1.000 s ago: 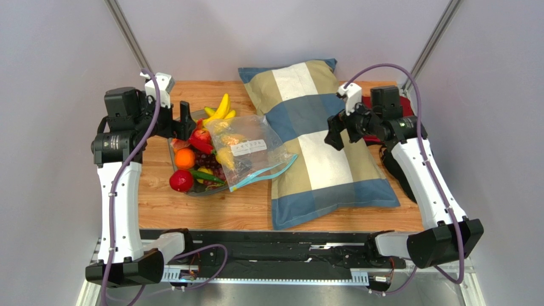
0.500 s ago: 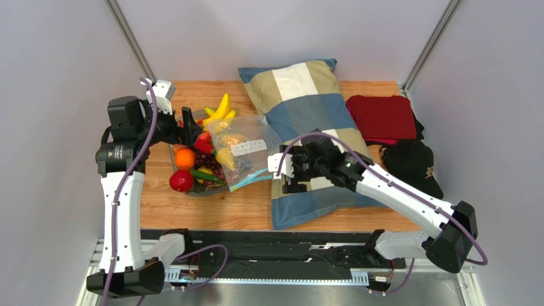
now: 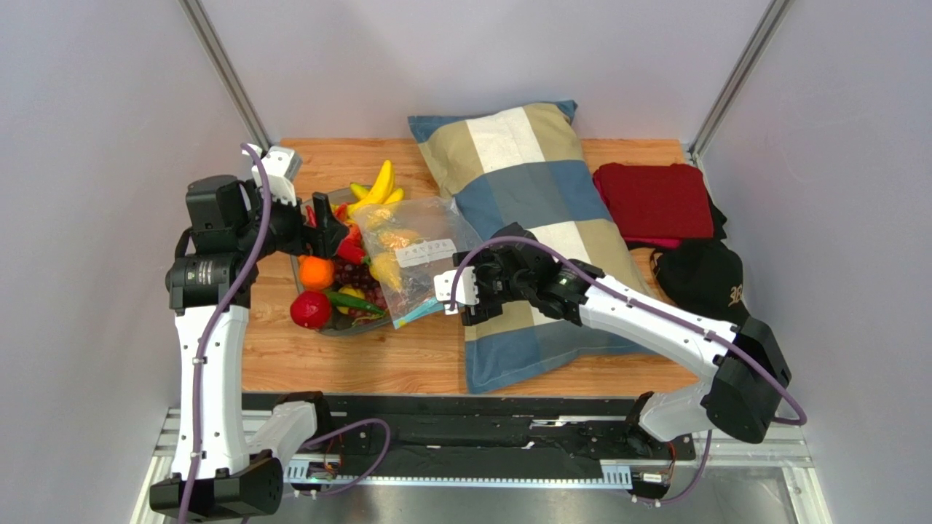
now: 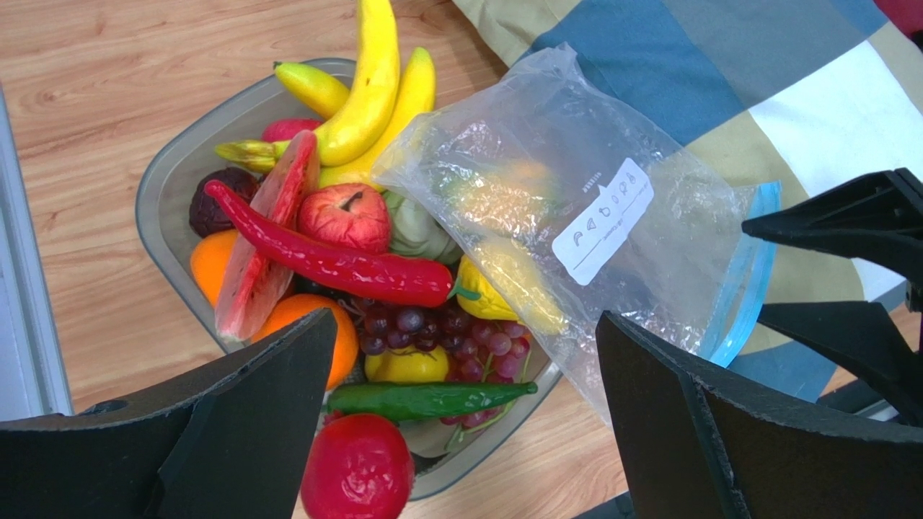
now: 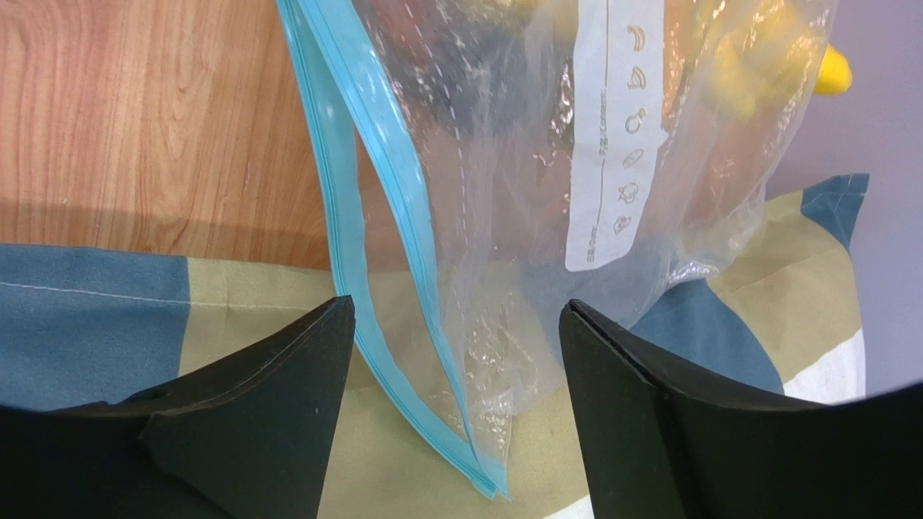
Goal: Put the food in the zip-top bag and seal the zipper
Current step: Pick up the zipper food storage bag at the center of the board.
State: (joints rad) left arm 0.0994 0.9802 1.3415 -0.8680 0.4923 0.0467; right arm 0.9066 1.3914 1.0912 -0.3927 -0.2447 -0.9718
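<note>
Food [image 4: 325,260] heaps in the dish [image 4: 179,151] under the bag [image 4: 542,216], none clearly bagged; zipper [image 5: 358,184] open. Both jaws gape, empty.

A table [image 3: 274,360] of light wood-grain board filled the middle of the cell. Plain pale lavender-grey walls closed it in: a back wall [image 3: 481,55], a left wall [image 3: 88,218] and a right wall [image 3: 842,218]. Two slim metal struts, one on the left [image 3: 219,66] and one on the right [image 3: 738,76], slanted up from the far corners. A checked pillow [image 3: 525,186] in blue, tan and white lay across the table. A folded red cloth [image 3: 653,200] and a black cap [image 3: 711,278] sat just beside it on the right. A black rail [image 3: 459,420] ran along the near edge, above a dull metal surface [image 3: 470,508]. The light was soft and even, with faint shadows.
</note>
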